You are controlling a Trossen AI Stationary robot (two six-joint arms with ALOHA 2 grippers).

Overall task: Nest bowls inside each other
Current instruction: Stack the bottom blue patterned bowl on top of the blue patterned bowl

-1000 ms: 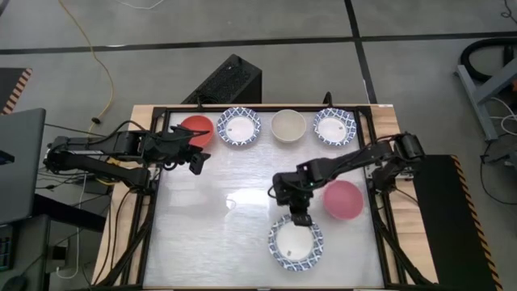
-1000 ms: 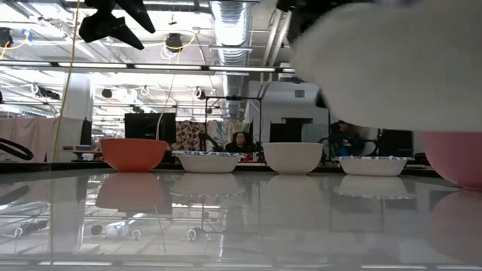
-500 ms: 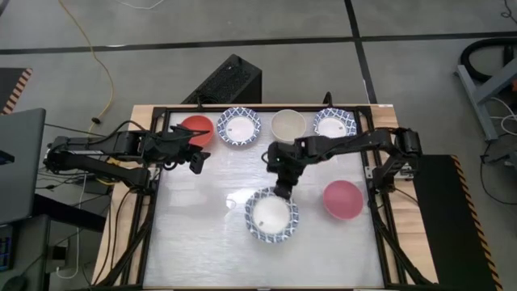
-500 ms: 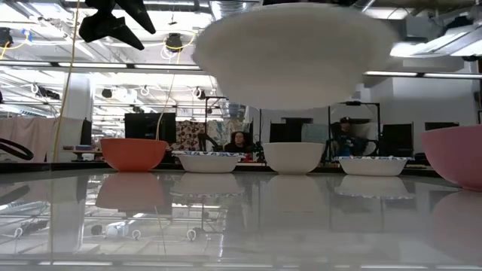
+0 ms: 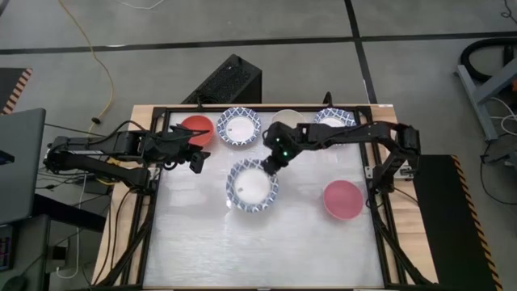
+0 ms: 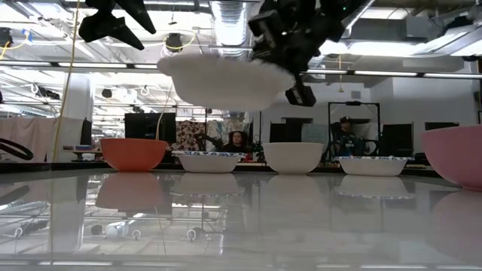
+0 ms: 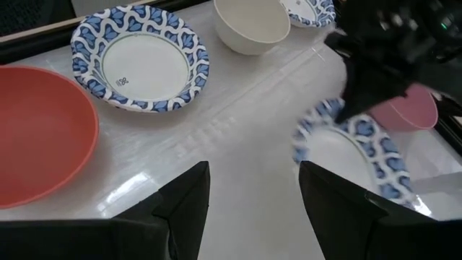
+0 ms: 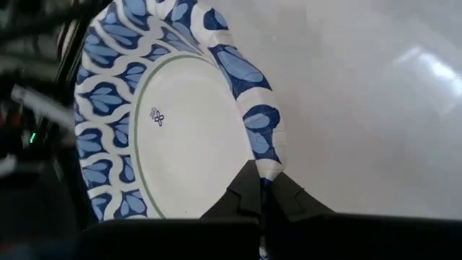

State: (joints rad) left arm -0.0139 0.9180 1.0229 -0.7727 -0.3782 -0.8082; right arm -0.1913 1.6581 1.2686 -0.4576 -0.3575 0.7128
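Observation:
My right gripper [image 5: 269, 167] is shut on a white bowl with a blue-patterned rim [image 5: 252, 184], which hangs above the middle of the table [image 6: 226, 79]. Along the far edge stand a red bowl [image 5: 196, 129], a blue-rimmed bowl [image 5: 238, 127], a cream bowl [image 5: 284, 121] partly under my right arm, and another blue-rimmed bowl [image 5: 334, 121]. A pink bowl [image 5: 342, 200] rests on its base at the right. My left gripper [image 5: 196, 158] hovers open just near of the red bowl [image 7: 36, 137], nothing between its fingers [image 7: 253, 209]. My right gripper pinches the bowl's patterned rim [image 8: 266, 167] between its two fingers, one on the inner side and one on the outer side. The fingers [image 8: 244, 193] slant down from the table's far right. The bowl hangs clear of the table, nearly level, open side up.
A black frame rail [image 5: 153, 202] runs around the glossy tabletop. A black box [image 5: 226, 81] stands on the floor beyond the far edge. Bare tabletop [image 5: 266, 250] lies toward the near edge.
My right gripper has carried the blue-rimmed bowl from the near right of the table toward the far left, rising a little and rolling its wrist. The bowl has stayed clear of the table and open side up.

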